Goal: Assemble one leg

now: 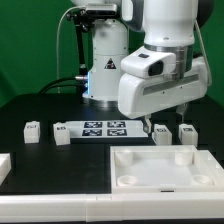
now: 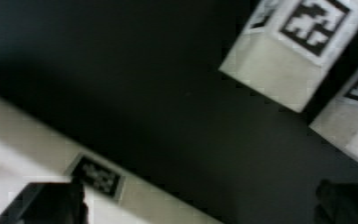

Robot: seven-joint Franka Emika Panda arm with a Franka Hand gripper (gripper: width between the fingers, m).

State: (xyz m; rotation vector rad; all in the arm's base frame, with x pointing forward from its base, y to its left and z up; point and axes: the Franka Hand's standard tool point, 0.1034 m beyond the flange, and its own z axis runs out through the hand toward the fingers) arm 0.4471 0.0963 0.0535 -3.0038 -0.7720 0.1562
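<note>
Several small white legs with marker tags lie on the black table. Two legs (image 1: 160, 132) (image 1: 187, 132) lie just beyond the white tray (image 1: 200, 160), and two more (image 1: 33, 131) (image 1: 62, 134) lie at the exterior view's left. My gripper (image 1: 150, 123) hangs low over the table, beside the nearer right-hand leg. In the wrist view the gripper (image 2: 201, 205) is open and empty, with dark table between the fingertips (image 2: 51, 205). Two legs (image 2: 291, 45) (image 2: 357, 100) lie ahead of it, apart from the fingers. The tray's tagged edge (image 2: 25, 140) runs beside one finger.
The marker board (image 1: 100, 128) lies between the two pairs of legs, in front of the robot base. Another white part (image 1: 4, 166) shows at the exterior view's left edge. The tray fills the front right of the table.
</note>
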